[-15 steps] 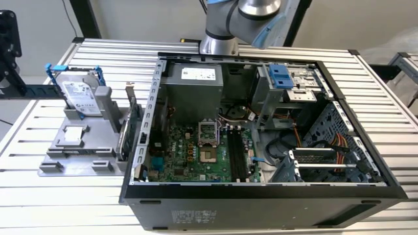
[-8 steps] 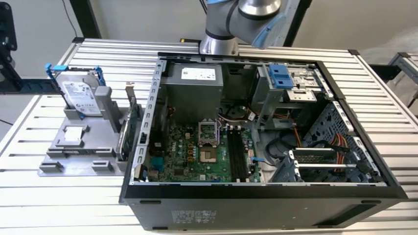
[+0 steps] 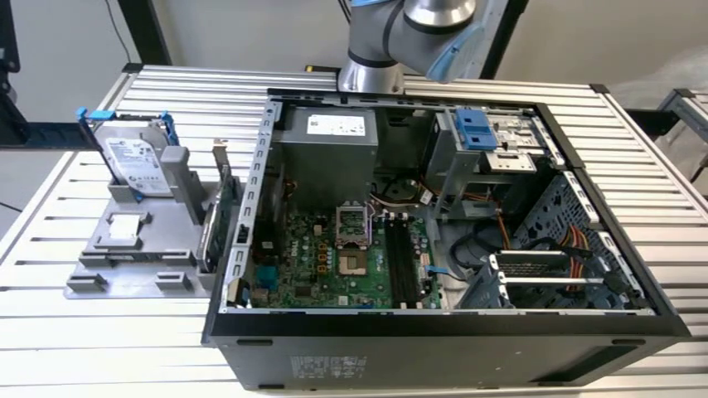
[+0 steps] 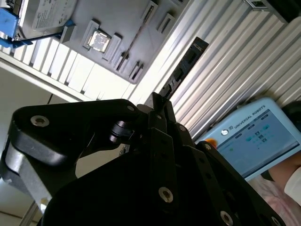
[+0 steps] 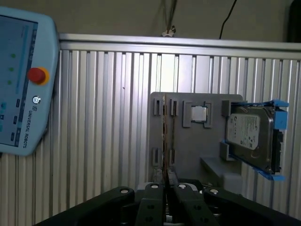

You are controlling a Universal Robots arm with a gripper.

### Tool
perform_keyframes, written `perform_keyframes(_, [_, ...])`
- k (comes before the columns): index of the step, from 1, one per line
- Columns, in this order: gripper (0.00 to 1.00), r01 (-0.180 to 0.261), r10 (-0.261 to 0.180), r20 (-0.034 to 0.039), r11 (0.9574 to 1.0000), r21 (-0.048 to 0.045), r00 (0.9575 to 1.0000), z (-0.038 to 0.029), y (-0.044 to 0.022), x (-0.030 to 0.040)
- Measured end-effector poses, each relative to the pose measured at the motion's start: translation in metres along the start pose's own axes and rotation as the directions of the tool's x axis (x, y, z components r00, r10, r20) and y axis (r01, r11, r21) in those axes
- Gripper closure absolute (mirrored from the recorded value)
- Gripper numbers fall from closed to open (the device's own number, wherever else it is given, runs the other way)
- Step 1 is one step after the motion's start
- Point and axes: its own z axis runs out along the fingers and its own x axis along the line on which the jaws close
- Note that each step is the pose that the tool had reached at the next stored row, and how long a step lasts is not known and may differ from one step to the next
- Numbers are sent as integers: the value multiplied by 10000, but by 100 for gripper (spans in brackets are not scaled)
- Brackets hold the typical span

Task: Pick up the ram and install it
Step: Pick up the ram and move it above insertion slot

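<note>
Up over the ribbed table (image 5: pixel 103 117), with the gripper (image 5: pixel 164 184) clamped shut on the ram (image 4: pixel 183 68). Held by one end, dark and narrow, jutting out past the fingertips in both wrist views, touching nothing else. Beyond it, down on the table: gray holder (image 5: pixel 188 141) with hard drive (image 5: pixel 249 134) in blue frame; control tablet (image 5: pixel 19 80) held up off to one side. Beside the holder, toward the exterior view's right: open computer case (image 3: pixel 443 332).

Ribbed aluminium table top (image 3: pixel 111 332) of parallel silver slats spans the exterior view from lower left to upper right. Behind it, at upper left, a plain pale wall (image 3: pixel 244 33) stands with a black upright frame post (image 3: pixel 144 29) before it. A second slatted silver table (image 3: pixel 688 108) enters at the right edge. Lighting is even and diffuse.
</note>
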Motion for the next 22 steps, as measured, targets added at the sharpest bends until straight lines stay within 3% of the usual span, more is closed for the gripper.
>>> perform_keyframes(22, [100,0,0,0,10000,0,10000,-295,5,-2])
